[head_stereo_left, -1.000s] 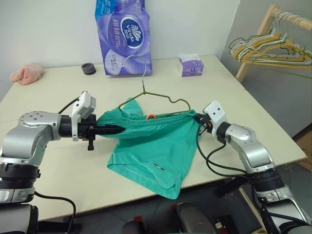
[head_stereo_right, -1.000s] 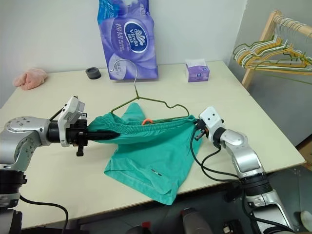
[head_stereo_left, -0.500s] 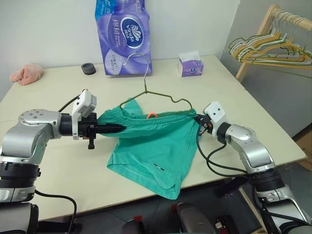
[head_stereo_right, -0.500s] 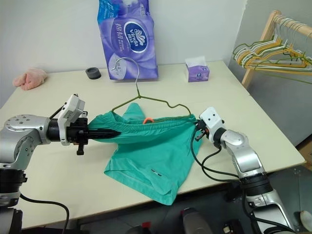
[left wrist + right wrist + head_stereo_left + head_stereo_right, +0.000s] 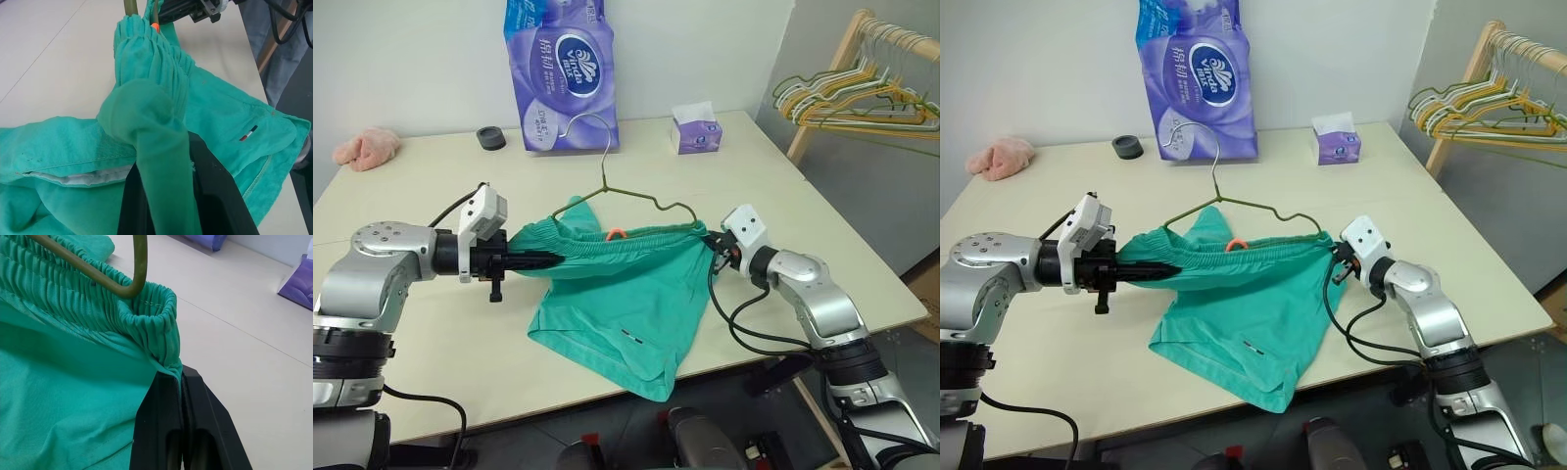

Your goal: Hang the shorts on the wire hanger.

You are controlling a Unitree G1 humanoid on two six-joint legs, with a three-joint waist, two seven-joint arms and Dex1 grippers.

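The teal-green shorts (image 5: 626,284) hang stretched between my two grippers above the table, legs drooping to the front edge. My left gripper (image 5: 551,258) is shut on the left end of the gathered waistband (image 5: 146,58). At the right end, my right gripper (image 5: 709,238) is shut on the waistband corner (image 5: 161,313). The olive wire hanger (image 5: 636,196) has its lower part inside the waistband, and its hook (image 5: 592,122) rises behind the shorts. In the right wrist view the hanger's bent shoulder (image 5: 132,286) sits just inside the waistband corner.
A purple tissue pack (image 5: 563,73) stands at the back of the table, with a small purple tissue box (image 5: 693,129), a black round object (image 5: 491,137) and a pink cloth lump (image 5: 367,147). A wooden rack (image 5: 822,88) with bunched hangers (image 5: 857,98) stands at the right.
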